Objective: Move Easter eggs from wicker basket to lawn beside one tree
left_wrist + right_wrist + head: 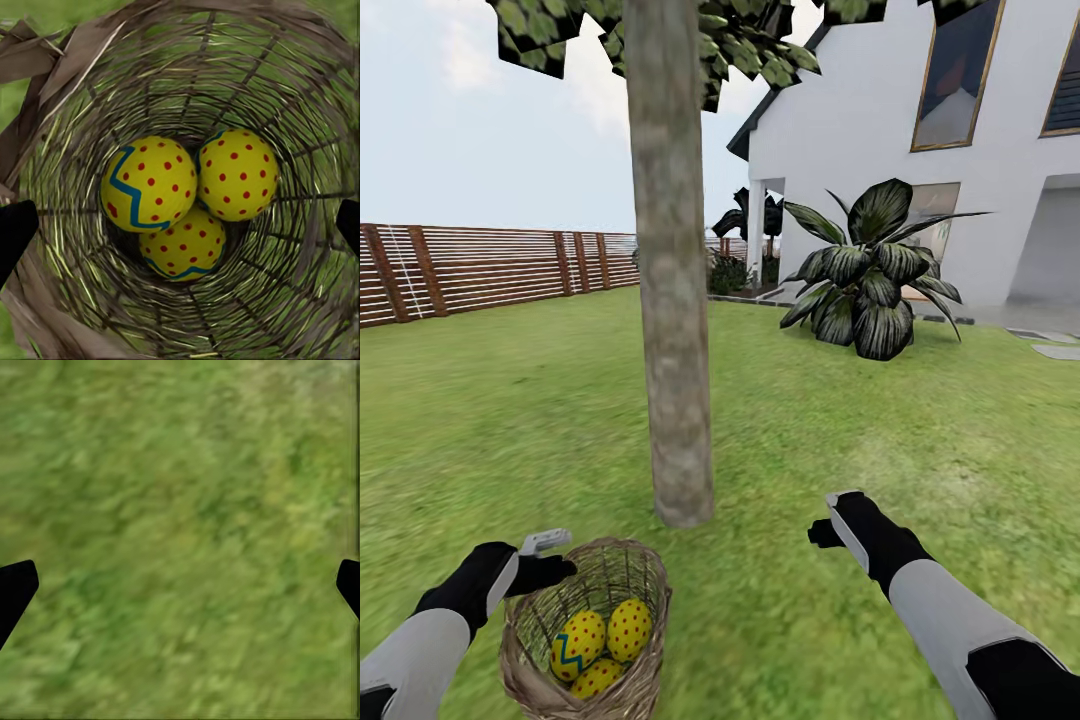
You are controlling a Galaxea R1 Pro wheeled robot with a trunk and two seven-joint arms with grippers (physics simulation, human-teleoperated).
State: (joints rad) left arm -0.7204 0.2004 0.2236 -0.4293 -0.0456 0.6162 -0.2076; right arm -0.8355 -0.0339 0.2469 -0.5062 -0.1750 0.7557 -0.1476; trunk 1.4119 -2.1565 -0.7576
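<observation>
Head view. Brown woven wicker basket (585, 640), bucket-shaped, standing upright on the wide short green lawn (490, 420), just in front of the foot of a tall, thick, grey-brown mottled tree trunk (670, 300). Three yellow Easter eggs with red dots (600, 640) lie together at the basket's bottom; the leftmost bears a blue zigzag band. Left gripper (545, 560), black with a grey fitting, hangs over the basket's left rim. Right gripper (830, 525) hangs over bare grass right of the trunk, well apart from the basket. Background: brown slatted wooden fence (470, 270), white house (900, 130), dark broad-leaved plant (870, 270).

Left wrist view. Looks straight down into the basket (300, 90). Eggs (180, 199) touch one another in a cluster; two show blue zigzag bands. Black fingertips (15, 232) stand at opposite edges of the frame, spread wide, holding nothing, above the eggs.

Right wrist view. Blurred grass (180, 525). Black fingertips (16, 589) at both edges, spread wide apart, nothing between them.
</observation>
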